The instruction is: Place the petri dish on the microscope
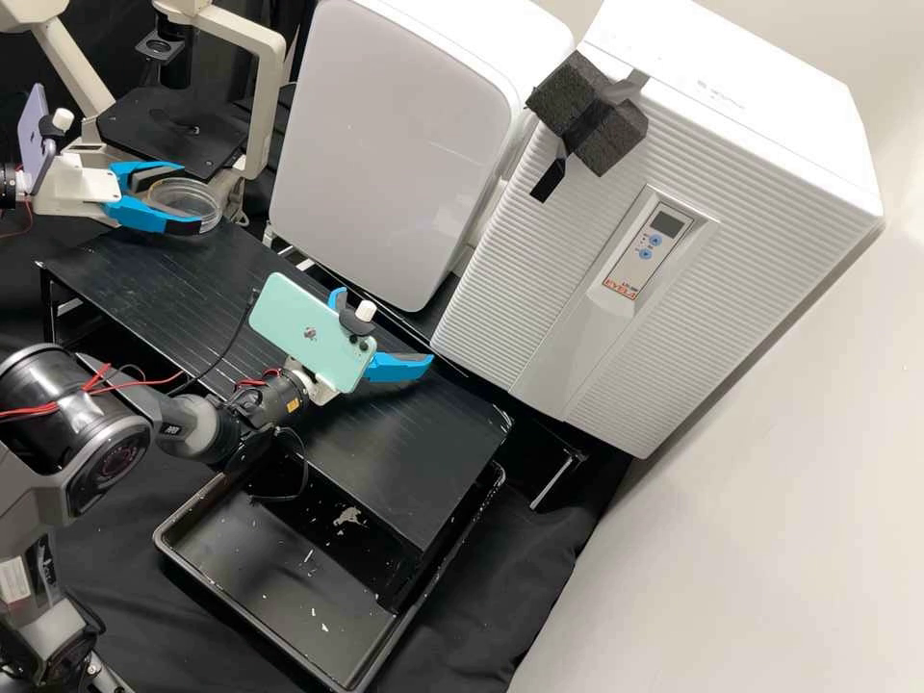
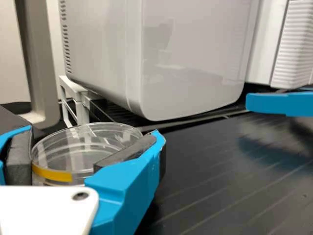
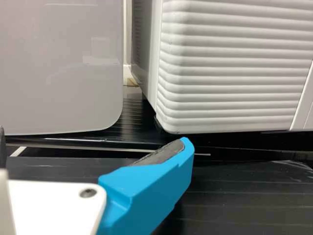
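Left end effector (image 1: 199, 200) grips petri dish (image 2: 90, 142) near microscope (image 1: 154, 125); right end effector (image 1: 385, 327), partly hidden, looks open.

Clear petri dish (image 2: 80, 154), yellow-banded, held between jaws; pale rounded cabinet (image 2: 190, 58) behind.

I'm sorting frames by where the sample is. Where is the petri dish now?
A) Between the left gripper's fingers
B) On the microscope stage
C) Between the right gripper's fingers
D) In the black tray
A: the petri dish sits between the padded blue fingers of the left gripper.
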Available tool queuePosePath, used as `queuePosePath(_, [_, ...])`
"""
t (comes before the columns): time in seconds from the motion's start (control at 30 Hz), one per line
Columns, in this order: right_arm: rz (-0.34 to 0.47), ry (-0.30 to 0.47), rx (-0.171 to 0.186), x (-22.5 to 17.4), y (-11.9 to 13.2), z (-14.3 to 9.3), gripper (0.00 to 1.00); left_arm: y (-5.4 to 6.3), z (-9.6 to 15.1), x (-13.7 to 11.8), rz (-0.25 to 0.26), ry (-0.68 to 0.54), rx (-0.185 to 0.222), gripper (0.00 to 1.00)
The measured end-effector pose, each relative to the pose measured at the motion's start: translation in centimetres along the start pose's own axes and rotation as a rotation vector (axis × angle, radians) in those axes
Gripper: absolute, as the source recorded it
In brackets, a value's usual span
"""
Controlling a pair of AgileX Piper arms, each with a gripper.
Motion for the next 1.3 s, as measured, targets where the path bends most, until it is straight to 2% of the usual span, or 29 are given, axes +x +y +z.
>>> queuePosePath(0.2, [0.000,0.000,0.000,0.0,0.0,0.0,1.00,0.4,0.2,-0.1,0.023,-0.011,0.004,0.00])
queuePosePath(0.43, [0.000,0.000,0.000,0.0,0.0,0.0,1.00,0.5,-0.1,-0.2,0.025,-0.003,0.003,0.00])
queuePosePath(0.63, [0.000,0.000,0.000,0.0,0.0,0.0,1.00,0.3,-1.1,-0.2,0.025,0.038,-0.018,0.00])
queuePosePath(1.1, [0.000,0.000,0.000,0.0,0.0,0.0,1.00,0.6,-1.2,-0.1,0.037,0.040,-0.015,0.00])
queuePosePath(1.3, [0.000,0.000,0.000,0.0,0.0,0.0,1.00,0.0,-1.5,0.3,0.019,0.044,-0.023,0.00])
